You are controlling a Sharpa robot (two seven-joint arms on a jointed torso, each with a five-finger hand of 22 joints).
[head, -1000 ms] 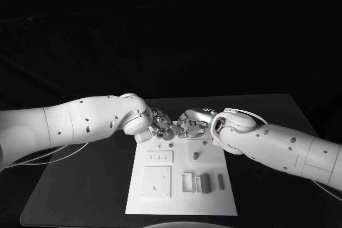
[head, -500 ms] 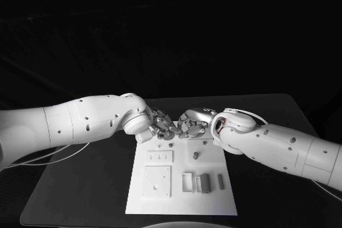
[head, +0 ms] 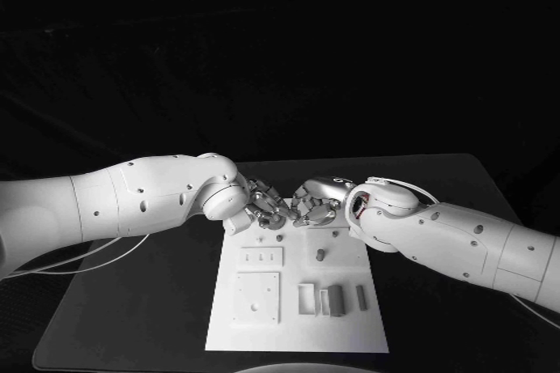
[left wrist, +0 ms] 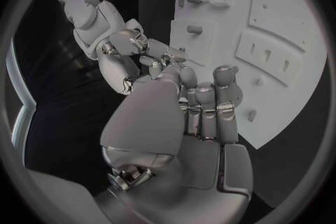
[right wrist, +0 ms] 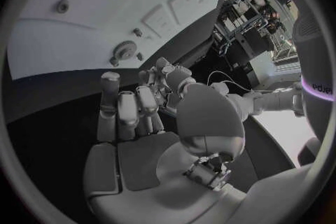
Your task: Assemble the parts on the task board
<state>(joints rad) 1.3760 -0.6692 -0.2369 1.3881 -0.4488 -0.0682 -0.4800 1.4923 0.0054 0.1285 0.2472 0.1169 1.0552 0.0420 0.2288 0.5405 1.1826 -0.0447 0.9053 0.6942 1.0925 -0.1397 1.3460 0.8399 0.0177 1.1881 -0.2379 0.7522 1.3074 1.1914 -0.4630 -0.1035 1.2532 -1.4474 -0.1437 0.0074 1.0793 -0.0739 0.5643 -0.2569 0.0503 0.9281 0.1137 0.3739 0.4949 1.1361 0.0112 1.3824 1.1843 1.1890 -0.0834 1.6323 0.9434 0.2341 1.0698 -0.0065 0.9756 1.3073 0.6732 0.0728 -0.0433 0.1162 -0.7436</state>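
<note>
The white task board (head: 266,316) lies in the middle of the black table. My left hand (head: 261,207) and right hand (head: 313,206) meet fingertip to fingertip just over the board's far edge. Both have their fingers curled in. In the left wrist view my left hand (left wrist: 182,117) reaches toward the right hand (left wrist: 122,53); what lies between the tips is hidden. A grey cylinder (head: 321,255), a grey block (head: 336,300) and a slim grey piece (head: 362,297) stand on the board. A small gear (right wrist: 126,49) sits on the board (right wrist: 63,39) close under my left hand.
The board has a raised square plate (head: 256,297) at its near left and a slotted plate (head: 263,256) behind it. Bare black table (head: 140,308) lies on either side of the board. Both white forearms slant in over the table's left and right sides.
Both hands have stayed together at the board's far edge, with only slight shifts of the fingers. The parts on the board have not moved.
</note>
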